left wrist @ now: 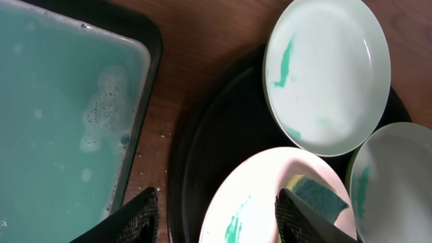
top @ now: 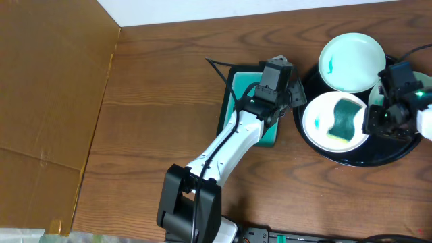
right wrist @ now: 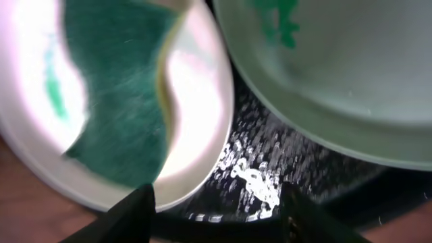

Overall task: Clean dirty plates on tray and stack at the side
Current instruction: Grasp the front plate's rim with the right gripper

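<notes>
Spread apart at the left pincer (left wrist: 217,202), pinching nothing: one dark finger (left wrist: 138,217) low over the gap between dish and tray, the other (left wrist: 304,219) above the near plate (left wrist: 250,196), just beside the sponge (left wrist: 317,191). Behind it, a white left arm (top: 226,145) stretched from the desk's front edge across the rectangular dish (left wrist: 154,61), wrist turned toward the tray (top: 351,160). Spread apart too at the right pincer (right wrist: 216,202), gripping nothing, hanging close over wet black tray floor beside the rim of the sponge-bearing plate; seen from overhead, at the tray's right side, partly covering what lies below. In the rectangular dish, teal water with a patch of foam near one wall. On the round black tray, three white plates, all lying flat: the near plate with a teal smear and the green-and-yellow sponge resting inside it; the far plate (top: 351,62) at the tray's back edge, holding only a teal streak; the third plate (left wrist: 395,182) at the right, also smeared teal, its rim close against the other two. Under everything, a brown wooden desk (top: 169,88), with dish and tray side by side and just apart.
</notes>
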`<state>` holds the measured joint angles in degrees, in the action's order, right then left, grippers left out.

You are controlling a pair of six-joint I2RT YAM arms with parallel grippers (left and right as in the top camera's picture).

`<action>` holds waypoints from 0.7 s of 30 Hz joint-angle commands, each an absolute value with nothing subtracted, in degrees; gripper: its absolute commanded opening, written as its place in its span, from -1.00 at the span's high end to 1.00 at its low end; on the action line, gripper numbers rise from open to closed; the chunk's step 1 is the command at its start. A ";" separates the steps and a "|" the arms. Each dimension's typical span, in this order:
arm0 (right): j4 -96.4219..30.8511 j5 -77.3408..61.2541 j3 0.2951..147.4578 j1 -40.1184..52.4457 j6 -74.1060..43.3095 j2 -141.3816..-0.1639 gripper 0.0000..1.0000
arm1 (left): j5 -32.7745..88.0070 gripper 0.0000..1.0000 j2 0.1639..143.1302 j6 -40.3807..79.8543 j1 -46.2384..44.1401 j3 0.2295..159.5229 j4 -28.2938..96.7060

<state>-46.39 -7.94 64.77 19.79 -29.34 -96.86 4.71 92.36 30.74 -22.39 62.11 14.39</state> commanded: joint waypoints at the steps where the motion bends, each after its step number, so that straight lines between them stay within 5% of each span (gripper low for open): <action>1: -44.64 -6.26 64.64 20.25 -30.13 -100.97 -0.08 | 5.13 -0.13 92.47 28.69 -22.31 62.11 14.52; 5: -41.21 -6.28 64.64 20.14 -30.02 -103.88 0.14 | 5.13 -0.13 92.47 28.67 -22.31 62.11 14.90; 21: -35.05 -4.75 63.75 17.72 -25.63 -105.65 0.23 | 10.28 -0.01 92.49 28.51 -23.33 62.11 15.40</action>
